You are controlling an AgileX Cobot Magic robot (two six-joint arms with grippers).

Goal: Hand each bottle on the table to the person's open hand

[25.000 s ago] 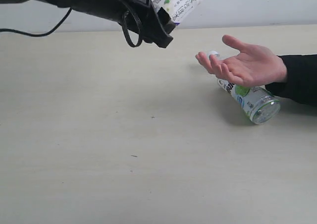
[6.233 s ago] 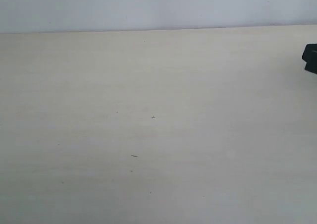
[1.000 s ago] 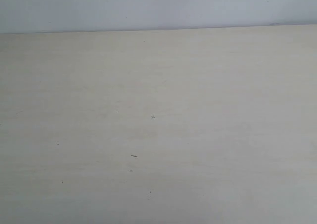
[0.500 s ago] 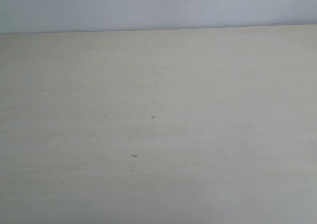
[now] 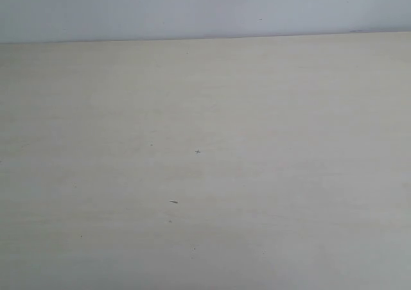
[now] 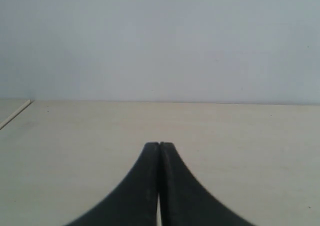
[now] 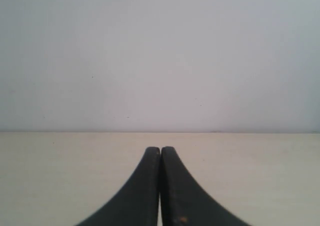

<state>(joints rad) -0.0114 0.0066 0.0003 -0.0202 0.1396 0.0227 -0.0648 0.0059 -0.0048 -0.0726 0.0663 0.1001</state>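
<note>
**A:** What's different on the desk (image 5: 270,174) compared with a moment ago?

**B:** Over the last second, nothing I can make out. A few seconds back, a black piece of arm poked in at the right edge, and that is gone now. Longer ago, one bottle lay near the right edge under an open hand, and another was held up over the far edge. Neither shows any more.

**A:** So where are the bottles?

**B:** Out of sight. No view shows a bottle or a hand. The outside camera gives only pale wood, a few dark specks (image 5: 173,202) toward the near edge, and the wall (image 5: 192,8) behind the far edge.

**A:** And the grippers?

**B:** The left gripper (image 6: 159,147) has its two black fingers pressed flat together, with no gap and nothing between them. The right gripper (image 7: 160,151) is the same, closed and empty. Each points across the desk toward the wall.

**A:** What does that mean for the job?

**B:** I'd judge the handing-over finished, or nearly so, since nothing is left to pick up in the area the cameras cover. A bottle beyond the frame can't be ruled out.
</note>
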